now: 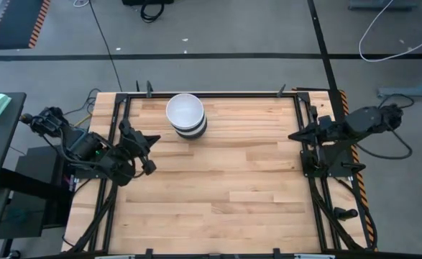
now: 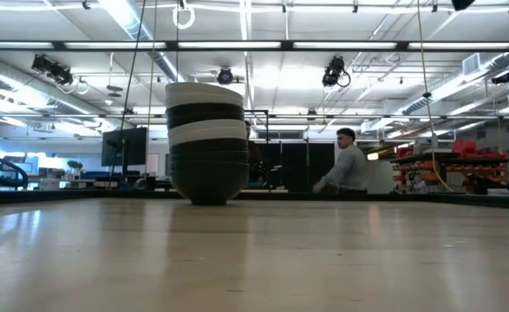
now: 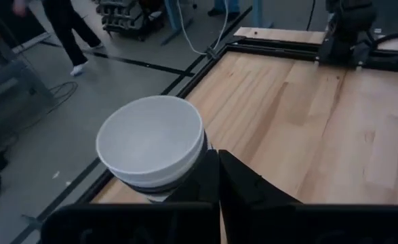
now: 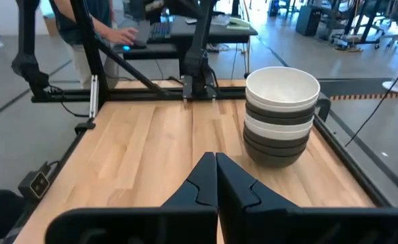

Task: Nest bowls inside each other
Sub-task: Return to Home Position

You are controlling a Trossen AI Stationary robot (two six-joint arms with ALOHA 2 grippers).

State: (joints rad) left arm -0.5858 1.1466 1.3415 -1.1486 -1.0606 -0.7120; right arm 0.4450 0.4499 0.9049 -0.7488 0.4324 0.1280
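One stack of nested bowls [image 1: 186,115] stands on its black bottom bowl near the table's far edge, left of centre; black and white bowls alternate in bands and a white one is on top [image 3: 150,141] [image 4: 281,88] [image 2: 206,139]. My left gripper [image 1: 152,151] is shut and hangs over the table's left edge, nearer than the stack and apart from it [image 3: 218,177]. My right gripper [image 1: 294,135] is shut at the table's right edge, far from the stack [image 4: 216,177].
Black frame rails [image 1: 117,144] run along the table's edges, with arm mounts on both sides. The wooden top [image 1: 225,187] lies bare across the middle and near part. People [image 2: 348,160] stand in the room beyond the table.
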